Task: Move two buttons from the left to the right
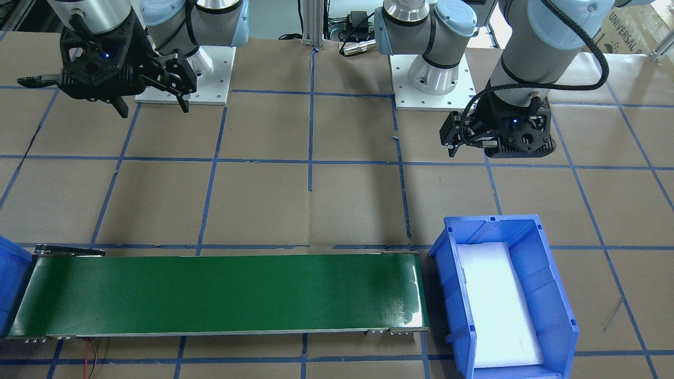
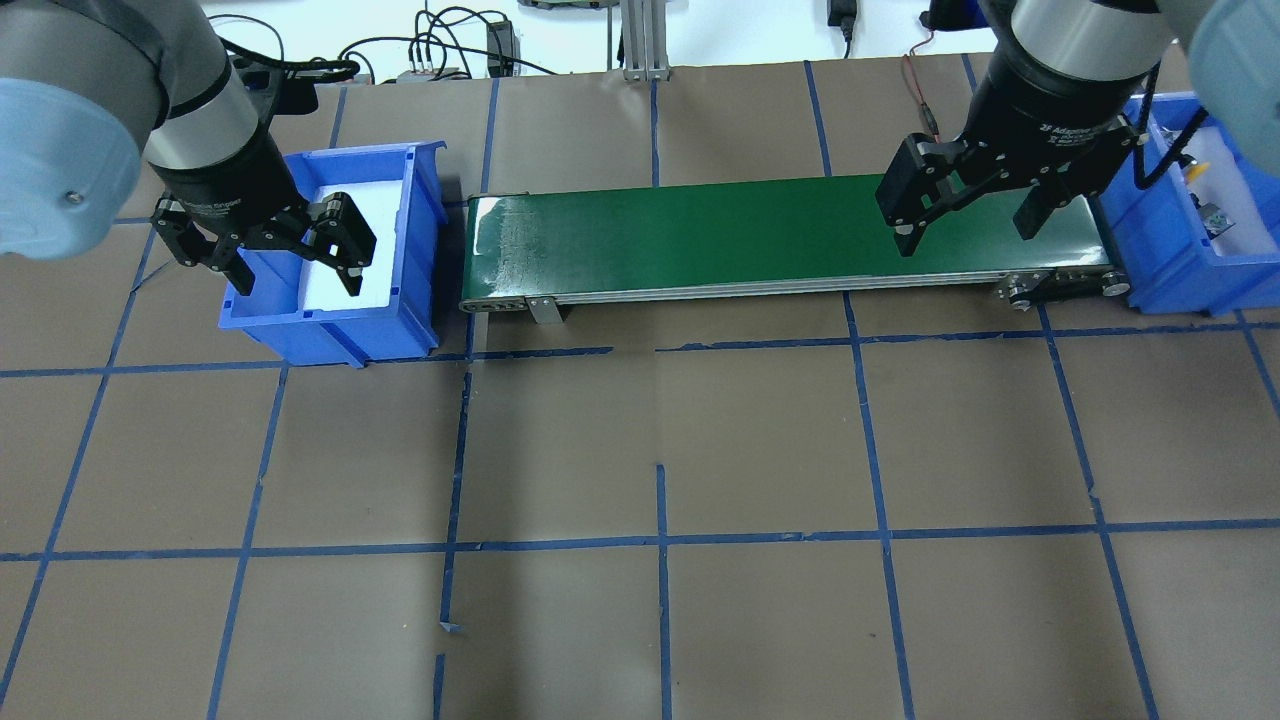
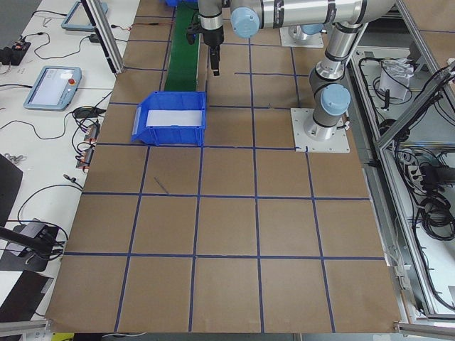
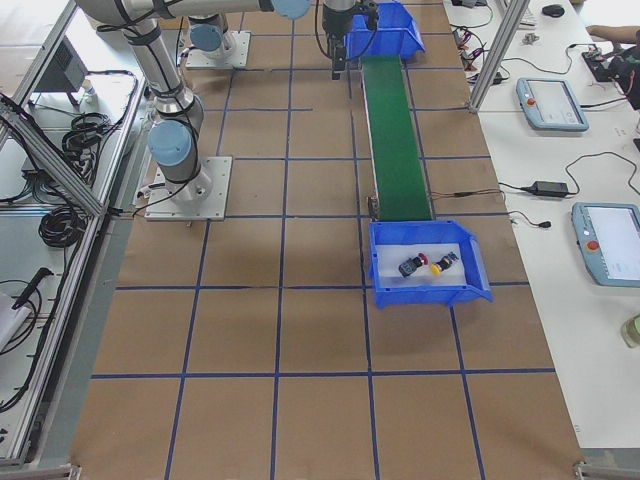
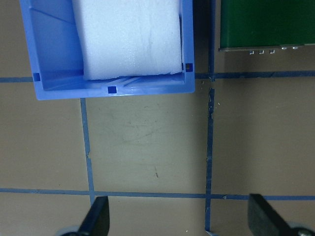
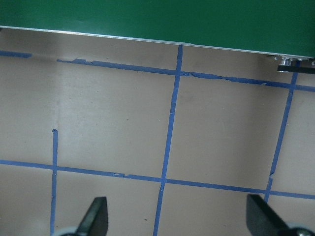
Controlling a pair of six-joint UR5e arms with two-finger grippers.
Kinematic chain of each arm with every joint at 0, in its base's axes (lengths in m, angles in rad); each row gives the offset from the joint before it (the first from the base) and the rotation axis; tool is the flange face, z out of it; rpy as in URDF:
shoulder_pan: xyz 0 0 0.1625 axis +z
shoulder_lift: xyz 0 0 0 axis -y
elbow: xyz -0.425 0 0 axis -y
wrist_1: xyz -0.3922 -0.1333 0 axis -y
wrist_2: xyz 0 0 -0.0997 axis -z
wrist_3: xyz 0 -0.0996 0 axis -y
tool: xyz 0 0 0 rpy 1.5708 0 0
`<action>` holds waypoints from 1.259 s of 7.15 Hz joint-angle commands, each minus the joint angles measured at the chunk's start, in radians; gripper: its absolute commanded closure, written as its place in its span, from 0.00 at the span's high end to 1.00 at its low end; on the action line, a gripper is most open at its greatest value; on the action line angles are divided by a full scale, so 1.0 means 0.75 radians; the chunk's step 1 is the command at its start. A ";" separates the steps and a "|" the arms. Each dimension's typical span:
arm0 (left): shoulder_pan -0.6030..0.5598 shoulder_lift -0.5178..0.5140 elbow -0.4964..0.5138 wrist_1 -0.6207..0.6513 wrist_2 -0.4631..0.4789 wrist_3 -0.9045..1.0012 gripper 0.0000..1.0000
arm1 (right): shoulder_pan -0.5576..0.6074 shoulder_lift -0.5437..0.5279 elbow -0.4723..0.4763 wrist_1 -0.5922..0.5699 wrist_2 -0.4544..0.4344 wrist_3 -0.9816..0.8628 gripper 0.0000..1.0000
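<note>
Both buttons lie on white foam in the right-hand blue bin (image 4: 383,270): the red-capped one (image 4: 411,267) and the yellow-capped one (image 4: 440,265), side by side. My right gripper (image 2: 965,232) hangs open and empty over bare table on my side of the green conveyor belt (image 2: 700,235), short of that bin. My left gripper (image 2: 297,280) is open and empty above bare table on my side of the left blue bin (image 2: 420,230). That bin shows only its white foam pad (image 1: 497,305). Both wrist views show spread fingertips (image 5: 98,219) (image 6: 96,216) with bare table between them.
The belt runs between the two bins along the table's far side. Brown paper with a blue tape grid (image 2: 660,540) covers the table. The arms' white base plates (image 1: 432,79) sit on the robot's side. Tablets and cables (image 4: 550,100) lie on the bench beyond the belt.
</note>
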 commanded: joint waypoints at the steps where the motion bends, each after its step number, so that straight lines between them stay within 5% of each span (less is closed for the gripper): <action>1: -0.007 0.033 -0.003 0.000 0.004 -0.008 1.00 | -0.013 0.030 -0.032 -0.005 -0.007 -0.001 1.00; 9: -0.009 0.017 -0.003 0.002 0.002 -0.008 1.00 | -0.009 0.084 -0.082 -0.003 -0.046 0.007 1.00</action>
